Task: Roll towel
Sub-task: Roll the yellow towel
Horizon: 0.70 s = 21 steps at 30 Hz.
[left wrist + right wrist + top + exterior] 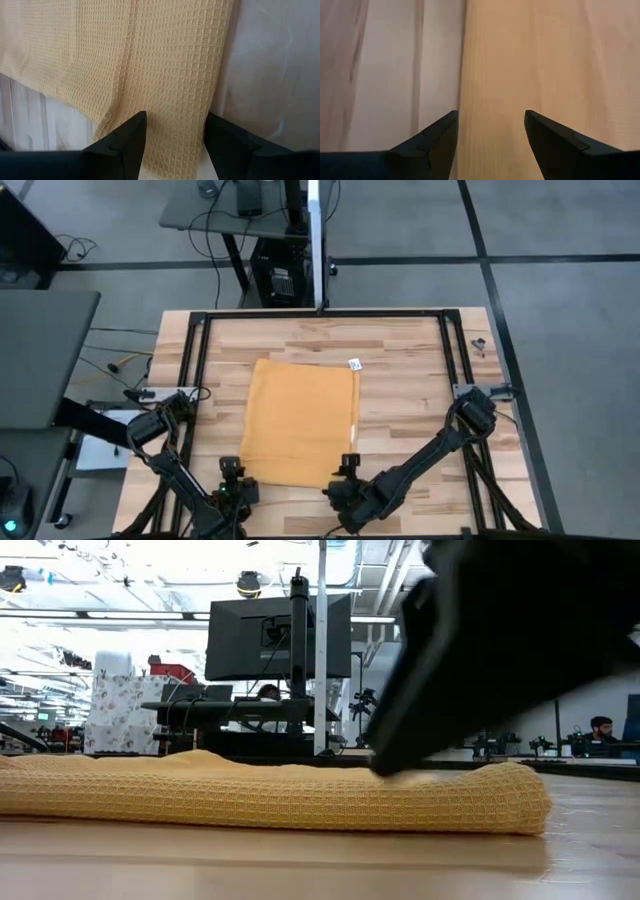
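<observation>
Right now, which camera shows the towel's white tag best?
The high view: the tag sits at the far right corner of the towel. The low view and both wrist views show no tag.

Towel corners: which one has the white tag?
The far corner on the right arm's side of the towel: the white tag pokes out there. The other three corners show none; the two near ones sit by the left gripper and right gripper.
</observation>
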Each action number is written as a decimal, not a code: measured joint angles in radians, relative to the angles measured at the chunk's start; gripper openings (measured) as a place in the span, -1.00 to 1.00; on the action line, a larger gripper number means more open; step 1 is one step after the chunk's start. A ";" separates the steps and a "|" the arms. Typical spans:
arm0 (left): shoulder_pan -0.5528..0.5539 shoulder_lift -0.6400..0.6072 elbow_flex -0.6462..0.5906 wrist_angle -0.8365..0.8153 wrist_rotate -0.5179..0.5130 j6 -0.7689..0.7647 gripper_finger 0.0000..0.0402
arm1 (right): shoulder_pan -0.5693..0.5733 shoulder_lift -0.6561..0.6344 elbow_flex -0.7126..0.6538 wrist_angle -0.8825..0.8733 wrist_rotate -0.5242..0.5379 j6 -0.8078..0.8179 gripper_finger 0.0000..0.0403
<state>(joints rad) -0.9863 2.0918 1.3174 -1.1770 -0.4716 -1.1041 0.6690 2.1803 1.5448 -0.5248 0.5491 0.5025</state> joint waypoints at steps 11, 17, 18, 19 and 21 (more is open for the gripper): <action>0.004 0.000 0.000 0.008 0.000 0.000 -0.13 | 0.007 0.001 -0.013 -0.067 0.032 0.011 0.09; 0.004 -0.001 0.000 0.013 -0.002 0.000 -0.13 | 0.019 0.015 -0.018 -0.044 0.021 0.013 0.08; 0.005 -0.001 0.000 0.014 -0.004 0.001 -0.13 | 0.024 0.017 -0.018 -0.047 0.023 0.015 0.07; 0.007 -0.001 0.000 0.014 -0.005 0.001 -0.13 | 0.026 0.018 -0.018 -0.052 0.011 0.013 0.06; 0.009 -0.001 0.000 0.014 -0.005 0.001 -0.13 | 0.032 0.029 -0.017 -0.047 0.016 0.012 0.06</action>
<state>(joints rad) -0.9769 2.0907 1.3174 -1.1634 -0.4763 -1.1030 0.7005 2.2097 1.5280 -0.5720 0.5655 0.5143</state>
